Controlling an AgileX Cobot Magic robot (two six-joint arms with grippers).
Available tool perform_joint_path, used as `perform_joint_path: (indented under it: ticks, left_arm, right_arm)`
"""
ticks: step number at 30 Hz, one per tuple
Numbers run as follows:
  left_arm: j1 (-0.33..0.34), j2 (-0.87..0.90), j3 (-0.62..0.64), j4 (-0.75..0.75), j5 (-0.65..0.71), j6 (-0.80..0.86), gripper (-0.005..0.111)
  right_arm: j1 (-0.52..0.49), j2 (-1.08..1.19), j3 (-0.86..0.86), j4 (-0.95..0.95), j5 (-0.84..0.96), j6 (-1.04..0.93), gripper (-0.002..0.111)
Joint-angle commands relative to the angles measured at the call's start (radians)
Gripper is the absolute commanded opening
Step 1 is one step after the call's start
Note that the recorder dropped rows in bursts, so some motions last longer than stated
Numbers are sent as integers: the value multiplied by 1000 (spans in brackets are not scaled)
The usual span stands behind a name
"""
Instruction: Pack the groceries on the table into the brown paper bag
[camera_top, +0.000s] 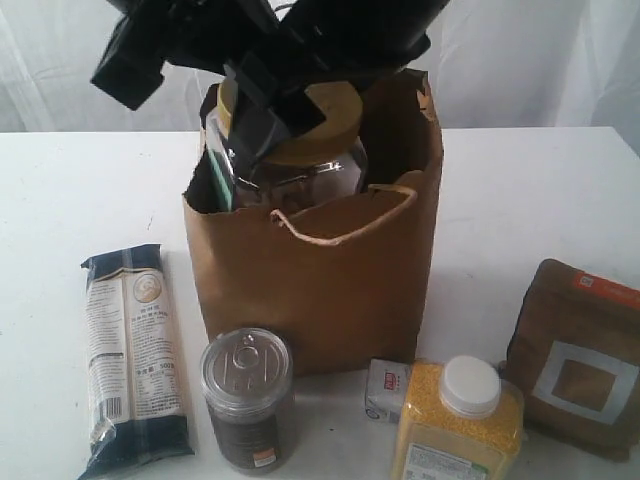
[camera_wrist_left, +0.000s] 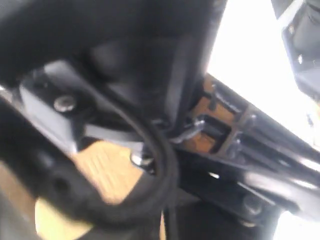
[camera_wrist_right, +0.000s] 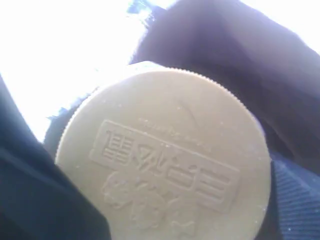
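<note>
Gold-lidded clear jar (camera_top: 300, 165) sits in the mouth of the brown paper bag (camera_top: 330, 290), with the right gripper (camera_wrist_right: 160, 165) clamped across its lid. The left gripper (camera_wrist_left: 125, 145) is higher up, out of the exterior view, can't tell if it's open or closed. I reckon the jar could snag the floppy rim and tip the bag, or the arms bump.

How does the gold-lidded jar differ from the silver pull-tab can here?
Place: the gold-lidded jar sits in the mouth of the brown paper bag, lid above the front rim. The silver pull-tab can stands on the table in front of the bag.
Top: the jar has a ribbed gold lid with embossed characters; the can has a flat silver pull-tab end.
Body: the jar is clear, the can dark.
Both look upright.
</note>
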Motion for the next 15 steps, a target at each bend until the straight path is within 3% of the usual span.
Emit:
perform_joint_path:
  ticks: [1,8,9,11,13,14,15]
  left_arm:
    - [-2,-6,61,85,53,-88,0]
    - [-2,-73,68,119,-19,-88,0]
    - [-2,-77,68,144,-19,-88,0]
    - [-2,-81,68,145,-30,-95,0]
    - [-2,-88,68,150,-32,-98,0]
    - [-2,-89,68,150,-34,-100,0]
    - [-2,-90,68,150,-32,-105,0]
  right_arm:
    - [22,-25,-9,37,-23,-40,89]
    - [24,-21,-9,-175,-23,78,89]
    - [22,-19,13,-275,-38,265,89]
    - [32,11,19,-178,-23,-7,86]
    - [29,36,47,-239,-23,219,82]
    - [31,48,48,-214,-23,28,78]
    - [31,58,57,-232,-23,46,76]
